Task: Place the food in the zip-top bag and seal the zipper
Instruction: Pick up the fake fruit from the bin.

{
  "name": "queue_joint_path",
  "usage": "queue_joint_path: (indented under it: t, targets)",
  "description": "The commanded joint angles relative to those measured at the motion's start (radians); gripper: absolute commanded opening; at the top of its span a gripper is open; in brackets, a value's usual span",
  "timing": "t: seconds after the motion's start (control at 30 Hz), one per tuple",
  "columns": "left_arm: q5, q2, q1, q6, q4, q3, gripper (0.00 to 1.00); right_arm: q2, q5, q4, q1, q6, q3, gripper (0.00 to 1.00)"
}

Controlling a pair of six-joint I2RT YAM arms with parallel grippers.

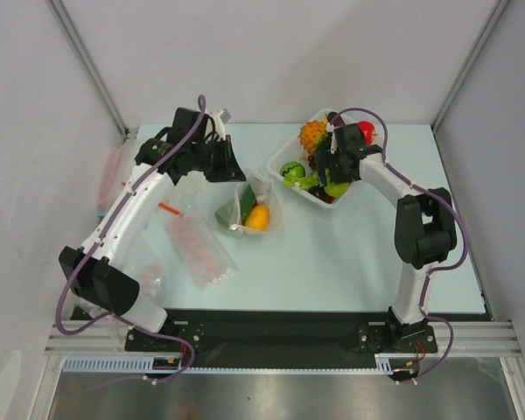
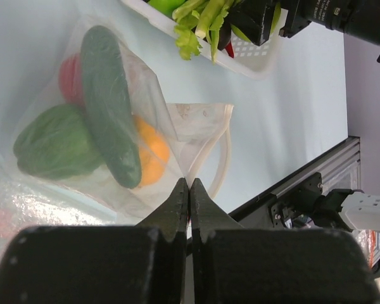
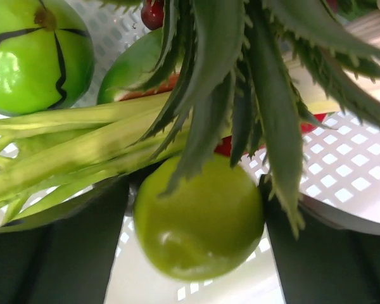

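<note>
We look down on a pale blue table (image 1: 350, 254). Near its middle lies the zip-top bag (image 2: 199, 123), just left of a white tray (image 2: 256, 56). Inside the bag we see a dark green cucumber (image 2: 111, 107), a light green pepper (image 2: 50, 142), an orange piece (image 2: 151, 151) and a red piece (image 2: 68, 79). The zipper (image 2: 223, 155) shows as a pale strip curving along the bag's mouth. The left tool (image 2: 189, 187) has its fingers pressed together, pinching a fold at the bag's edge. The right tool (image 3: 196, 209) is down in the tray, fingers spread either side of a light green round fruit (image 3: 199, 228), beside celery stalks (image 3: 69, 145) and a small striped watermelon. We cannot tell whether the fingers grip the fruit.
</note>
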Motion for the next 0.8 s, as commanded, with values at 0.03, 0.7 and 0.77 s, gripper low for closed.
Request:
queue_joint_path:
  t: [0.03,0.7,0.77]
  targets:
    - [0.021,0.045,-0.003,0.035,-0.02,0.109,0.02,0.009,0.019,0.014,0.001,-0.014,-0.003,0.82]
    - [0.038,0.105,-0.054,-0.038,0.029,0.145,0.02,-0.347,-0.246,0.056,0.035,0.085,-0.048,0.67]
    - [0.049,0.108,-0.061,-0.056,0.041,0.142,0.02,-0.402,-0.265,0.083,0.065,0.076,-0.077,0.66]
